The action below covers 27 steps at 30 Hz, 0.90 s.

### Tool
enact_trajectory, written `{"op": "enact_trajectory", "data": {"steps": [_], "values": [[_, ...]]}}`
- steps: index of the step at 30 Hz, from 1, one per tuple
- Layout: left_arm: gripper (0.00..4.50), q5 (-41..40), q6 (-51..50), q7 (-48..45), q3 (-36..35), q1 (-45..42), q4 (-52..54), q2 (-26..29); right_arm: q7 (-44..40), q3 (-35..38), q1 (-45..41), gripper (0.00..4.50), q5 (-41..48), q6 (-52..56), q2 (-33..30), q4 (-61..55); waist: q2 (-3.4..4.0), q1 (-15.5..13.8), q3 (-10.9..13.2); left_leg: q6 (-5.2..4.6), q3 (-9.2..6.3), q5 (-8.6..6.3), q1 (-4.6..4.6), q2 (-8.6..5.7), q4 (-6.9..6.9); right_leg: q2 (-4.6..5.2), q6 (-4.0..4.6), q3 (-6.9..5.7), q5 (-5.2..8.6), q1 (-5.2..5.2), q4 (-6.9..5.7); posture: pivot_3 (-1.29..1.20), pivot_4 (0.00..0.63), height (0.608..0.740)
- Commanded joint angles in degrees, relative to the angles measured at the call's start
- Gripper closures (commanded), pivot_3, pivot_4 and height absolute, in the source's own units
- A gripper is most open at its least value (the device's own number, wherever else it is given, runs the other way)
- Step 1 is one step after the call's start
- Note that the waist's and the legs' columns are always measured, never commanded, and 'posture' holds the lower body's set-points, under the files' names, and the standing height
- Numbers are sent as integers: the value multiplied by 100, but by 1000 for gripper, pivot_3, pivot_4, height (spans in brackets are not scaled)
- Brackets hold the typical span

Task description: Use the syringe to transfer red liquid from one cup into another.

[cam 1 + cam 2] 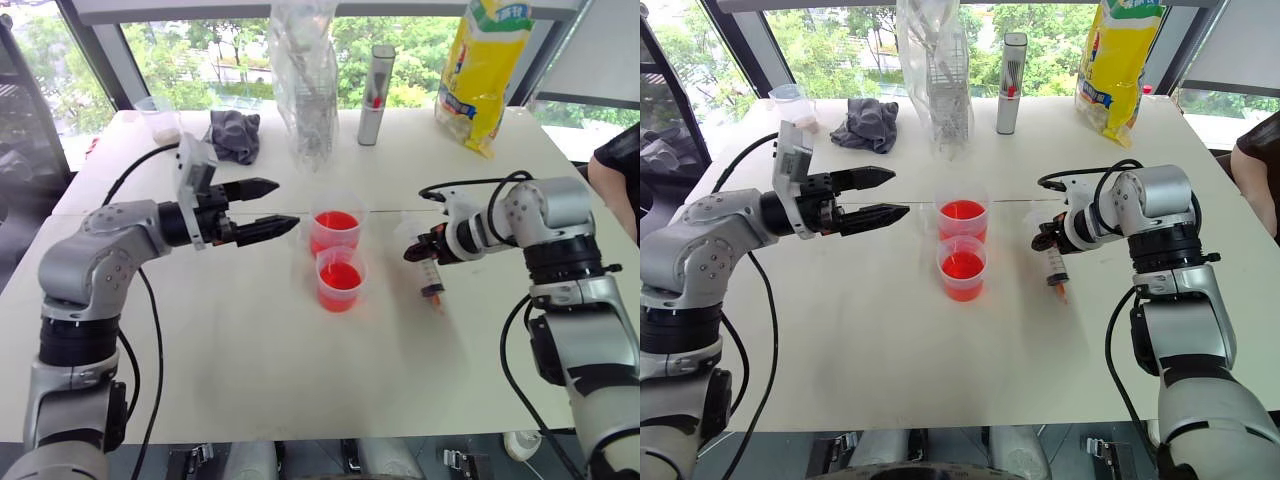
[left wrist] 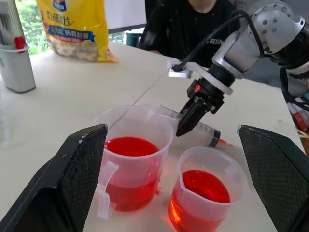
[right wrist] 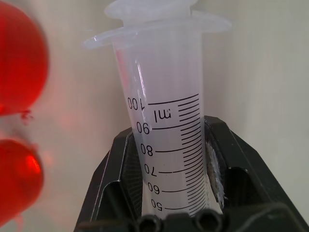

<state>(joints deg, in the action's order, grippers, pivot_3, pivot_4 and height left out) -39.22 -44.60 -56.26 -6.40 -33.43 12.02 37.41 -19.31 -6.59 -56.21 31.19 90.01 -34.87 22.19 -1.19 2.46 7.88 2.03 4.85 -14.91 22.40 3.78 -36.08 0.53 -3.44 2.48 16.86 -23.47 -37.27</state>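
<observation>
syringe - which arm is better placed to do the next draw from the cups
Right. The right gripper is shut on the syringe, beside the two cups of red liquid. The left gripper is open and holds nothing.

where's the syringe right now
In the head views the syringe is on the robot's right side, gripped by the right gripper just right of the two cups of red liquid.

Syringe (image 1: 1056, 268) in right hand (image 1: 1052, 238)
</observation>
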Motion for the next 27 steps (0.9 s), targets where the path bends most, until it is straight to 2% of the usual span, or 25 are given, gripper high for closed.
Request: {"op": "enact_trajectory", "data": {"steps": [1,2,3,6,7,10,15,17,22,25,27], "values": [[10,-1,65,-63,91,30,216,109,-107,-9,-6,2598,-204,-87,58,-16,0,-1,0,0,0,0,-1,0,0,0,0,0,0,2,0,0,150,740],[0,-6,77,-75,110,39,225,129,-126,4,2,2064,-236,-71,80,-32,0,1,0,0,0,0,-1,-1,-1,0,0,0,0,2,0,0,150,740],[0,7,95,-94,141,47,236,157,-147,19,13,1756,-265,-65,100,-59,0,5,0,0,0,0,-1,-1,-2,0,0,0,0,2,0,0,150,740],[0,46,116,-151,222,56,246,231,-215,84,47,241,-293,-7,109,-234,0,2,0,0,-1,0,-1,-2,0,-1,0,0,0,1,0,0,150,740],[0,41,108,-152,235,48,239,244,-236,106,68,42,-301,-5,81,-331,0,2,0,0,-1,0,-1,-2,0,-2,0,0,0,1,0,0,150,740],[0,14,76,-180,243,72,263,320,-445,169,195,42,-166,42,-140,-961,1,-3,1,0,0,0,-1,-1,0,0,0,-1,0,1,0,0,150,740],[0,-80,3,-295,99,219,320,606,-1203,277,506,42,354,40,-1211,-2726,7,-25,4,-1,-2,-1,7,0,6,1,-2,-2,1,-6,6,0,150,740],[0,-149,-41,-324,28,295,354,713,-1726,492,698,42,653,-291,-1731,-3431,7,-33,4,-3,-3,-2,3,0,7,1,-2,-2,1,-2,8,0,150,740],[0,-254,-115,-379,-50,425,442,925,-3019,1595,1588,42,1416,-1170,-2661,-4754,3,-16,5,-5,-5,-4,-5,1,8,0,-3,-5,2,6,10,0,150,740],[0,-268,-145,-386,-56,421,425,984,-3603,2065,2333,42,1474,-1861,-3056,-5210,3,-16,5,-5,-5,-4,-10,1,6,1,-3,-5,2,12,9,0,150,740],[0,-300,-176,-390,-63,414,420,1010,-3665,2249,2685,42,1439,-2145,-3117,-5358,2,-13,4,-5,-6,-4,-12,1,5,2,-4,-5,2,16,10,0,150,740]]}}
